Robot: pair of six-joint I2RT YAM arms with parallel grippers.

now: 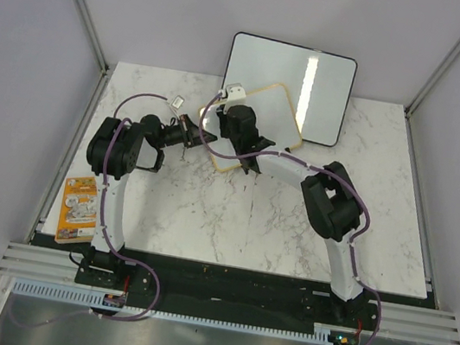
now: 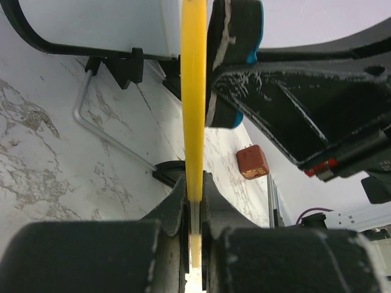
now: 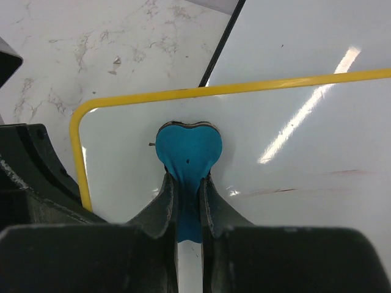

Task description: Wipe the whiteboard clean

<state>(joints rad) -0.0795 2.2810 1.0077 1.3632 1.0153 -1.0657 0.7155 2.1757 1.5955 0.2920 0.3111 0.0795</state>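
Observation:
The small whiteboard [image 1: 275, 118] with a pale yellow frame is held tilted at the table's back middle, in front of a larger board. My left gripper [image 1: 204, 133] is shut on the whiteboard's yellow edge [image 2: 193, 110], seen edge-on in the left wrist view. My right gripper [image 1: 240, 135] is shut on a blue heart-shaped eraser [image 3: 187, 155] and presses it flat on the white surface [image 3: 293, 140] near a rounded corner. Faint reddish smears [image 3: 287, 190] show to the eraser's right. The eraser also shows in the left wrist view [image 2: 235, 36].
A larger black-framed white board [image 1: 289, 87] stands behind on a wire stand [image 2: 110, 137]. A small white camera sits on my left wrist. A small red-brown block [image 2: 252, 162] lies on the marble. An orange packet [image 1: 77, 210] lies at the front left edge.

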